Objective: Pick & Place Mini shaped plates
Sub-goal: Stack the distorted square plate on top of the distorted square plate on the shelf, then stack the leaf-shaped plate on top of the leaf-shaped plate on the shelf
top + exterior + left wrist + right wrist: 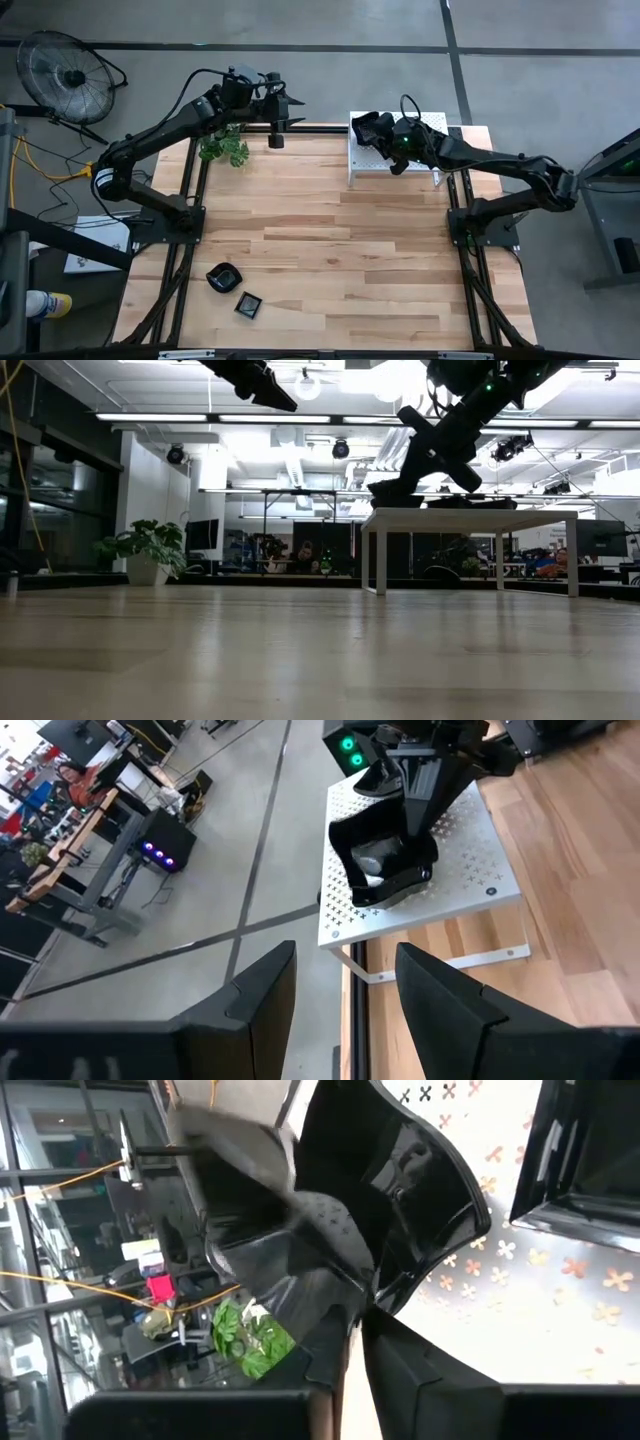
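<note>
One plate [385, 860] half-hidden behind right tool [415, 795].

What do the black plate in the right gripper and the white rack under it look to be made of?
The plate in the right gripper: glossy black, mirror-like highlights, probably glazed ceramic or hard plastic. The rack: thin white sheet with cross-shaped perforations, likely matte painted metal.

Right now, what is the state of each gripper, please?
Left gripper: open, empty, raised at the table's far edge.
Right gripper: shut on a black plate over the white rack.
</note>
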`<state>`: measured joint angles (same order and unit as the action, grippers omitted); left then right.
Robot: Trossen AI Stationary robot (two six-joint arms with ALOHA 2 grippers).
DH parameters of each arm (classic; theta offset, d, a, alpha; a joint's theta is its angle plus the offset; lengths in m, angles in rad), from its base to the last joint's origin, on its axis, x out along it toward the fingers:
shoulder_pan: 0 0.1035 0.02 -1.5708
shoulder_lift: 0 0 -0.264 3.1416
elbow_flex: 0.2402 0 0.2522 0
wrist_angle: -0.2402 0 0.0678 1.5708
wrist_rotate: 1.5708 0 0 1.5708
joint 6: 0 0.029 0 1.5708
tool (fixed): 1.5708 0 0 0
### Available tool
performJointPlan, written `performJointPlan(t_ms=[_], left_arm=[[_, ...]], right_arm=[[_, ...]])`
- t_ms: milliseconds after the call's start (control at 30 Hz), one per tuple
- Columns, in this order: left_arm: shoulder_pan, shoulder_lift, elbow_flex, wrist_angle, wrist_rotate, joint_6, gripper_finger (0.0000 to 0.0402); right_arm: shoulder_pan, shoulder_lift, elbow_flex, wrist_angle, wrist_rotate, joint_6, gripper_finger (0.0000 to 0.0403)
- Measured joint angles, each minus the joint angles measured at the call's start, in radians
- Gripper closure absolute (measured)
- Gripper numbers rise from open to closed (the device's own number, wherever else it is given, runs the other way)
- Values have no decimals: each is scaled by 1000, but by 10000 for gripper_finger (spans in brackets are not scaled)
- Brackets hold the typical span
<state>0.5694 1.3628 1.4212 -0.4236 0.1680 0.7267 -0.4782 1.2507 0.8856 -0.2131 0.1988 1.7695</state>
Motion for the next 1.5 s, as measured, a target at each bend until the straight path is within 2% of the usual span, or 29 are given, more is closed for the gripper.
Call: performJointPlan(t_ms=[267, 433, 767, 1133, 1267, 1400, 1500], left_arm=[[0, 0, 0, -4, 0, -5, 234], [0, 0, 0, -7, 0, -16, 234], [0, 0, 0, -63, -1, -56, 234], [0, -68, 0, -180, 2, -127, 234], [0, -114, 1, -260, -11, -170, 234], [-24, -140, 1, -365, -51, -227, 234], [-73, -151, 1, -459, -122, -269, 234]], right_arm=[[0, 0, 0, 0, 12, -22, 313], [0, 0, 0, 10, -3, -64, 290], [12, -1, 0, 189, -155, -347, 284], [104, -93, 0, 219, -173, -608, 284], [159, -168, 0, 199, -167, -715, 284], [231, -256, 0, 160, -79, -805, 284], [289, -317, 0, 131, -6, -856, 284]])
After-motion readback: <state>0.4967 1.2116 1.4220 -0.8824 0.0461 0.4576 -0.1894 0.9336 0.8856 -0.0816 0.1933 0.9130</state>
